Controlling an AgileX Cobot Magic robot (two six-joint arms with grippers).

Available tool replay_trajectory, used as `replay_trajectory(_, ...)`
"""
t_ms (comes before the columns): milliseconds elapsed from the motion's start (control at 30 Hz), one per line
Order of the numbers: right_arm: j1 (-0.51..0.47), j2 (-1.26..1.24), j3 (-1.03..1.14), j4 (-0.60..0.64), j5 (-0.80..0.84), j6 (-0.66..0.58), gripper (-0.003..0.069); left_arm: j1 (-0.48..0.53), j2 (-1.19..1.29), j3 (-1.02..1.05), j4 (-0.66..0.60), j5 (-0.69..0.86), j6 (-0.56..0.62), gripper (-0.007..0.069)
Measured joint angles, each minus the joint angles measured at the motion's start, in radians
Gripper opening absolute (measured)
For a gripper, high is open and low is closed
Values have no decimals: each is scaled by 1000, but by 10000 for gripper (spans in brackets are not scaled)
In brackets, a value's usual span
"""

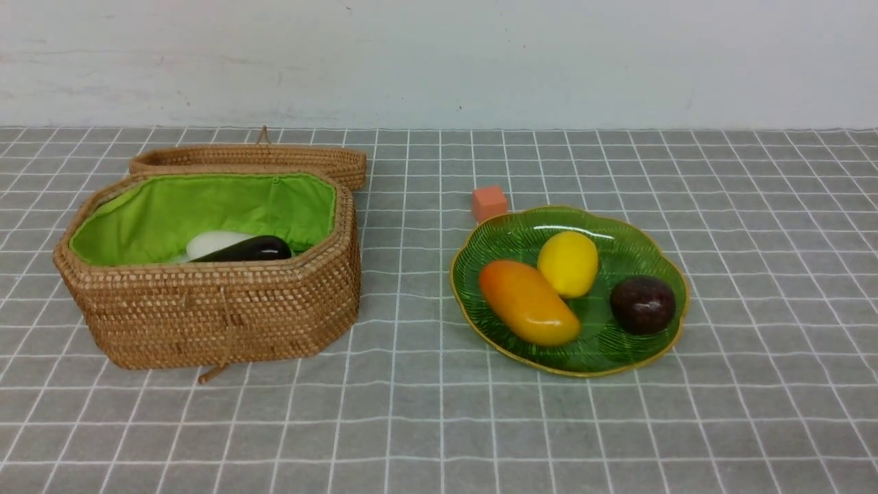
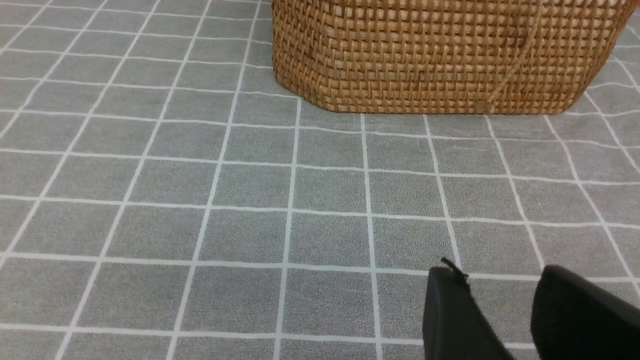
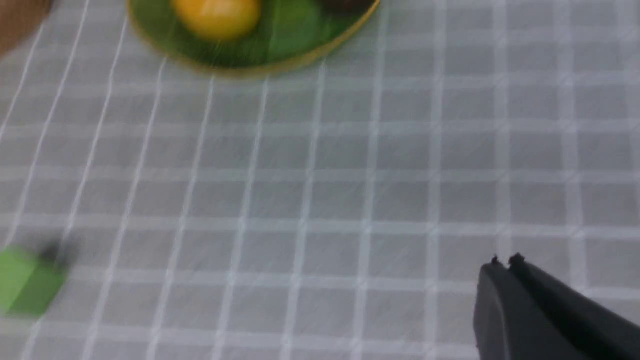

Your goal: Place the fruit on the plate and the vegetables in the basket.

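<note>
In the front view the woven basket (image 1: 206, 315) stands open at the left. A dark purple eggplant (image 1: 250, 250) and a white vegetable (image 1: 214, 243) lie inside on its green lining. The green plate (image 1: 617, 233) at the right holds an orange-yellow mango (image 1: 528, 302), a yellow lemon (image 1: 568, 263) and a round maroon fruit (image 1: 643, 304). Neither arm shows in the front view. My left gripper (image 2: 500, 280) hovers open and empty over the cloth, short of the basket wall (image 2: 440, 50). My right gripper (image 3: 505, 262) is shut on nothing, well short of the plate (image 3: 295, 30) and mango (image 3: 215, 15).
The basket lid (image 1: 247, 159) lies flat behind the basket. A small orange cube (image 1: 489, 203) sits on the checked cloth just behind the plate. A blurred green object (image 3: 25, 282) lies at the edge of the right wrist view.
</note>
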Motion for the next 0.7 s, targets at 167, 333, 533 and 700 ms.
replay_trajectory(167, -114, -184, 147, -54, -208, -50, -7, 0, 0, 0, 0, 0, 0, 237)
replay_trajectory(333, -176, -395, 408, -64, -379, -71, -7, 0, 0, 0, 0, 0, 0, 238)
replay_trajectory(533, -179, -464, 608, -69, -473, -71, -7, 0, 0, 0, 0, -1, 0, 238)
replay_trajectory(700, -179, -465, 617, -72, -496, -71, -2, 0, 0, 0, 0, -1, 0, 238)
